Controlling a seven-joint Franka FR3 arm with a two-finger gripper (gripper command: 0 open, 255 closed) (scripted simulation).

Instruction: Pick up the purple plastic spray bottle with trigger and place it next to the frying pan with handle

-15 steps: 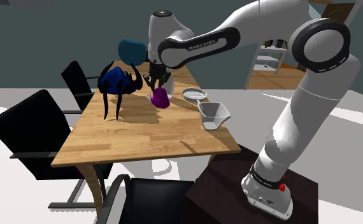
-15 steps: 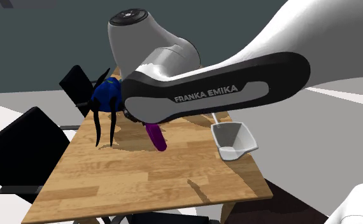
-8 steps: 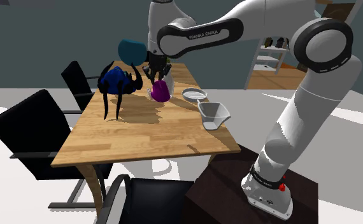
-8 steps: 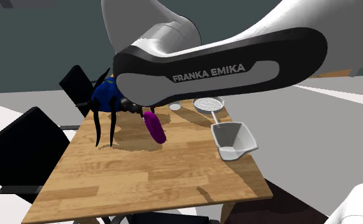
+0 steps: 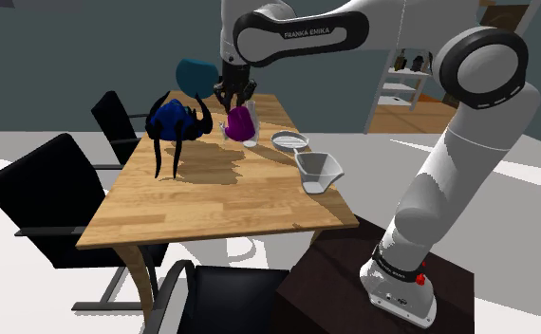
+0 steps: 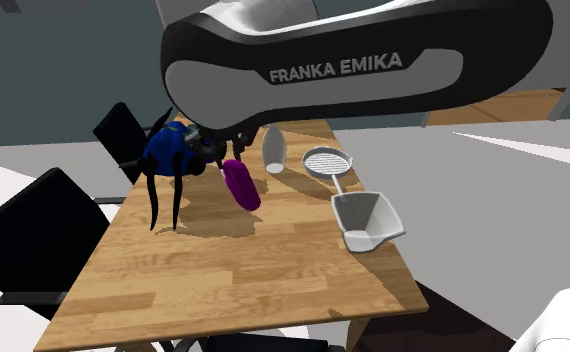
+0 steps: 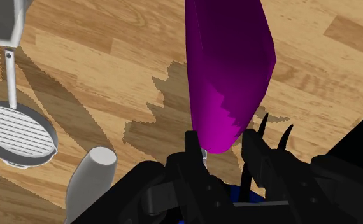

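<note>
Bottle gripped, carry step under way.
Left to right we see blue legged object (image 5: 174, 119), gripper (image 5: 233, 98) clamped on purple spray bottle (image 5: 239, 122), seemingly off the table (image 5: 212, 204), then frying pan (image 5: 290, 140); next, swing over and lower beside it.

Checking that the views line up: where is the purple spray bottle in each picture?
Shoulder view: the purple spray bottle at upper middle, left of the ribbed pan.
Second exterior view: bottle at centre, left of the pan.
Wrist view: bottle clasped in the gripper.
Shared landmark: the ribbed pan.
</note>
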